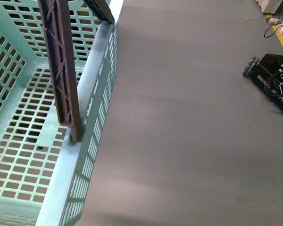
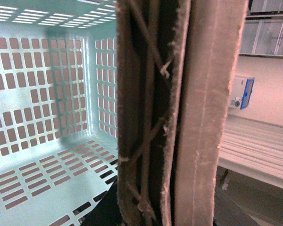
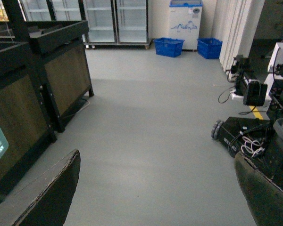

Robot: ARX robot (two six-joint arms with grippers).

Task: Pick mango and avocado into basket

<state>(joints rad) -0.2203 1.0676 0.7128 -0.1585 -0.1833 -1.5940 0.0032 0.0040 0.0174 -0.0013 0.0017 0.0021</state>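
Basket [image 1: 92, 75] left, handle [image 1: 61, 70] upright on its right wall; wheeled base [image 1: 273, 77] far right on floor [image 1: 179, 132].

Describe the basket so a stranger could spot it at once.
Start from the wide grey floor and look to the left edge of the front view, where the basket is. Its pale teal slotted walls and brown ribbed handle set it apart from the two blue crates by the distant freezer.

The right tool [image 3: 156, 159] has two broad matte black fingers [image 3: 47, 197] with rounded tips, one showing a pale, scuffed line along its edge, the other plain and dark.
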